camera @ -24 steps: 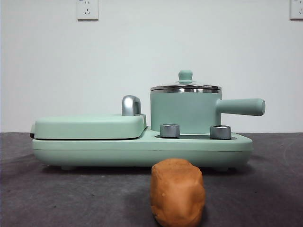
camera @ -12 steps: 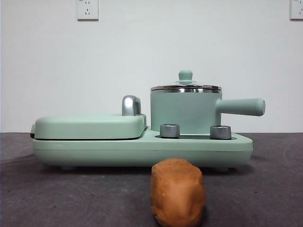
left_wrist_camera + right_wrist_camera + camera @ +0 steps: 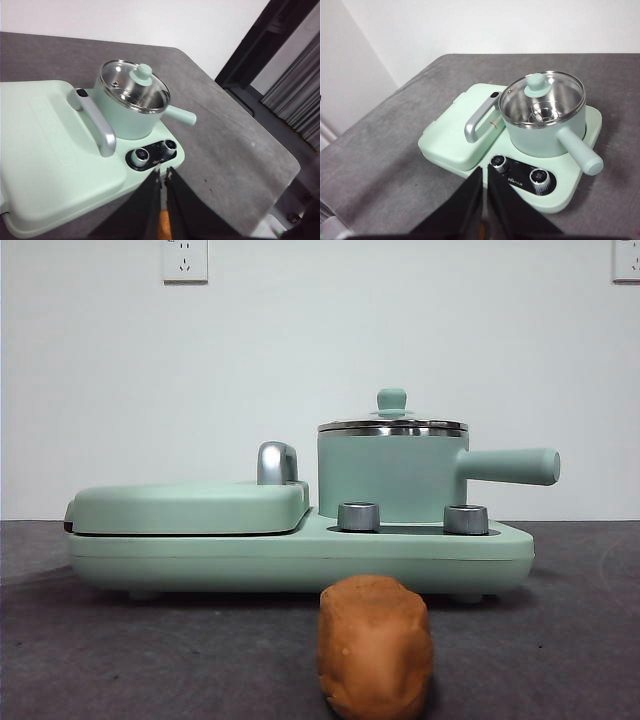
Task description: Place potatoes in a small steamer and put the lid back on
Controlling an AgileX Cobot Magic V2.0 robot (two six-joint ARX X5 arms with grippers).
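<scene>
The lid (image 3: 392, 423) sits on the pot (image 3: 390, 476), so it must come off first. Both arms hover high, short of the cooker: the left gripper (image 3: 163, 177) and the right gripper (image 3: 485, 175) hold nothing, jaws nearly together. The potato (image 3: 376, 646), orange-brown, lumpy and matte, lies on the table just before the pot, about equally near both; its long axis cannot be told.

Neither arm entered the front view. The left gripper (image 3: 163, 176) hung high above the table, on the control-knob side of the small steamer (image 3: 131, 107) and well clear of it, its two black jaws pressed nearly together. The right gripper (image 3: 485, 174) waited likewise raised on that same side of the steamer, jaws closed to a thin slit, holding nothing.
</scene>
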